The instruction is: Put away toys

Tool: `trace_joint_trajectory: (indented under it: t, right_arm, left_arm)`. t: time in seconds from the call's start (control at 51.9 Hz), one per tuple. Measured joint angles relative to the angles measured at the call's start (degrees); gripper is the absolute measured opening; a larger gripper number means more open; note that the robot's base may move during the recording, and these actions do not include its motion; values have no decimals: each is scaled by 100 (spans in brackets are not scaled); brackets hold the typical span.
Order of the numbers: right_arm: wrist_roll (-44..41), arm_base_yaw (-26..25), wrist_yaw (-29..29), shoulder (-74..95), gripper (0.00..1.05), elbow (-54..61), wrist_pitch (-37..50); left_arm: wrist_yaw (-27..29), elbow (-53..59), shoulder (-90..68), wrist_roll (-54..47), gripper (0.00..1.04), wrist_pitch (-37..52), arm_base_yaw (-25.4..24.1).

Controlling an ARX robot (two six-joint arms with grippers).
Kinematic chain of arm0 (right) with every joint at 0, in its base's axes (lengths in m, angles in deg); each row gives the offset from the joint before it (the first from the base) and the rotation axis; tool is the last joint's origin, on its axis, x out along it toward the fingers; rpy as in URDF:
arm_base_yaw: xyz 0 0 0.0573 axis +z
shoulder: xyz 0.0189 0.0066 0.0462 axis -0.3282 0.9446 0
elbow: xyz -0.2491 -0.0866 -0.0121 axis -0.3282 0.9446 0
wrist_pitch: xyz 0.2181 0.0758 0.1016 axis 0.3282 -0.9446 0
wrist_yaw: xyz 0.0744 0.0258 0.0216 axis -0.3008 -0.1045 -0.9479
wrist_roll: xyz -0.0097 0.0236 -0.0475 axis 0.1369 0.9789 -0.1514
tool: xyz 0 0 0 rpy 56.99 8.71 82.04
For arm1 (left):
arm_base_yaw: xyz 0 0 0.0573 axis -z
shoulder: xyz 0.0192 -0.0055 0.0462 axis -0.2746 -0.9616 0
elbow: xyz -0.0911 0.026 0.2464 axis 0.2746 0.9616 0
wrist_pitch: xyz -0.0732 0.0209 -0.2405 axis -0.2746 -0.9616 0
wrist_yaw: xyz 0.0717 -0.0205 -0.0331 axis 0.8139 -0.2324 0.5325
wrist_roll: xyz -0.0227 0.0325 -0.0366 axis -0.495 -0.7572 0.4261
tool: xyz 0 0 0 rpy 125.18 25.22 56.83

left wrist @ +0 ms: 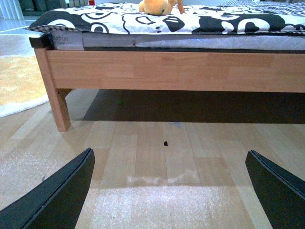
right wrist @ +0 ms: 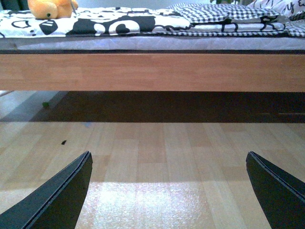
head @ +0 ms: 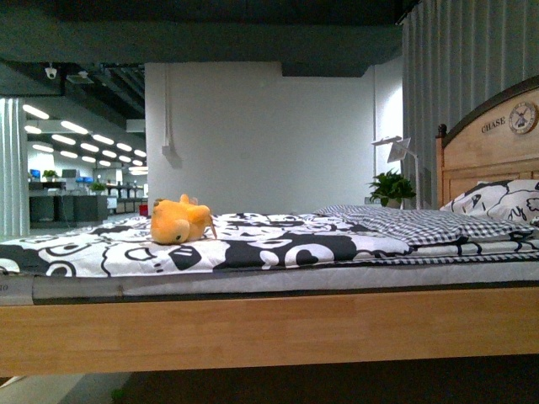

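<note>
the left gripper [left wrist: 169, 151] hangs low over the wood floor [left wrist: 157, 181], fingers spread wide, holding nothing; the right gripper [right wrist: 169, 153] is the same. beyond them runs the bed frame [head: 253, 328]. in the front view the plush [head: 178, 221] lies on the black-and-white quilt [head: 278, 251], left of centre. a checked blanket [head: 404, 223] and headboard [head: 493, 143] sit at right.

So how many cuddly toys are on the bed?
1. The yellow-orange plush toy lies on the black-and-white bedspread, left of the checked blanket in the front view. Others could be hidden behind that blanket.
</note>
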Motion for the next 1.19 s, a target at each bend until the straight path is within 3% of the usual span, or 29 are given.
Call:
trace_joint_trajectory:
  t: [1.194]
  right_arm:
    - [0,0,0,-2,98,0,2]
  left_arm:
    - [-2,0,0,0,98,0,0]
